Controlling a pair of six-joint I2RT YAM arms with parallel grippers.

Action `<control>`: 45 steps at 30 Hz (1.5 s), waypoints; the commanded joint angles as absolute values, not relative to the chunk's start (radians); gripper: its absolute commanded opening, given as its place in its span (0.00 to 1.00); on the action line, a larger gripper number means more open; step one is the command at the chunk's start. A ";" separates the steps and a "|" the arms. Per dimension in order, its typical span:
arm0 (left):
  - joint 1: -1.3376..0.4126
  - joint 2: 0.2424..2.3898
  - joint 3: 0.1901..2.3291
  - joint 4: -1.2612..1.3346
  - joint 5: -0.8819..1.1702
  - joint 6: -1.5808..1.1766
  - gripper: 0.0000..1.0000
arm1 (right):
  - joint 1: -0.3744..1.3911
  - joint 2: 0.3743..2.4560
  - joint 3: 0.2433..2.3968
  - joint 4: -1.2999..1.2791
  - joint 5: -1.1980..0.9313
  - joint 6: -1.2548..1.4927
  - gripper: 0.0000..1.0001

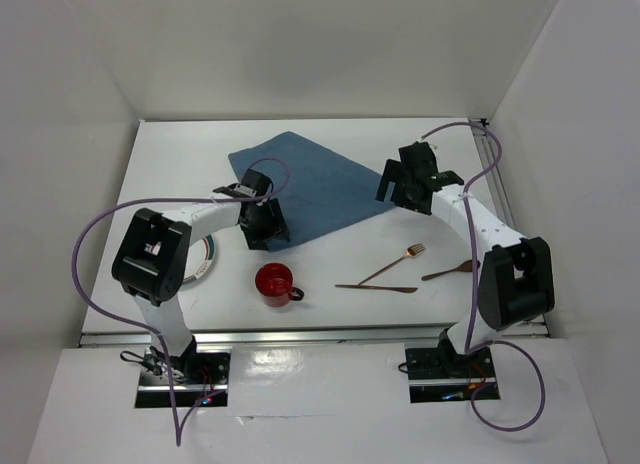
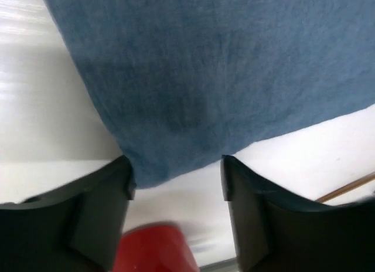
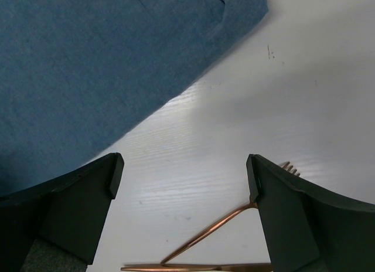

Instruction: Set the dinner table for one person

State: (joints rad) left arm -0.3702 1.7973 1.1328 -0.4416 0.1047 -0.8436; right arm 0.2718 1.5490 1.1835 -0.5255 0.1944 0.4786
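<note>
Dinner table (image 1: 170, 174) for one setting, viewed from above and from each wrist, items read left to right.

- **Plate** (image 1: 207, 260): near the left edge, largely hidden under the left arm.
- **Left gripper** (image 2: 176, 172): fingers wide apart and holding nothing. It is low over the near corner of the mat (image 1: 310, 179), and that corner lies on the tabletop between the two fingertips.
- **Red cup** (image 1: 275, 282): just nearer the near edge than the left gripper, handle to the right.
- **Mat**: blue cloth, centre of the tabletop toward the far edge, its sides askew to the table's edges.
- **Knife** (image 1: 375, 287): right of the cup, long axis parallel to the near edge.
- **Fork** (image 1: 392, 264): slanted, its handle end meeting the knife, tines toward the far right.
- **Right gripper** (image 3: 184, 166): fingers wide, empty, over bare tabletop just off the mat's right corner, with the fork on its near side.
- **Spoon** (image 1: 450, 271): right of the fork, beside the right arm.

Judgement: squaring the mat looks like the step in hand. The left arm is nearer its near corner, the right arm its right corner and the cutlery.
</note>
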 commanded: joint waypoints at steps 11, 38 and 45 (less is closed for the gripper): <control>-0.295 1.750 1.360 -0.592 0.046 -0.783 0.00 | 0.052 1.621 1.149 -0.414 -0.129 0.552 0.84; -0.285 1.721 1.617 -0.724 0.075 -0.695 0.00 | -0.044 1.873 1.238 -0.199 -0.318 0.687 0.00; -0.255 1.663 1.810 -0.807 0.106 -0.626 0.00 | -0.044 1.602 1.310 -0.239 -0.281 0.632 0.00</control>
State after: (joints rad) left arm -0.2764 1.7500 1.7107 -0.7635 0.0845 -0.6796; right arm -0.0399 1.7821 1.2224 -0.2508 -0.3092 0.6670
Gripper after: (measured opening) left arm 0.045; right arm 0.034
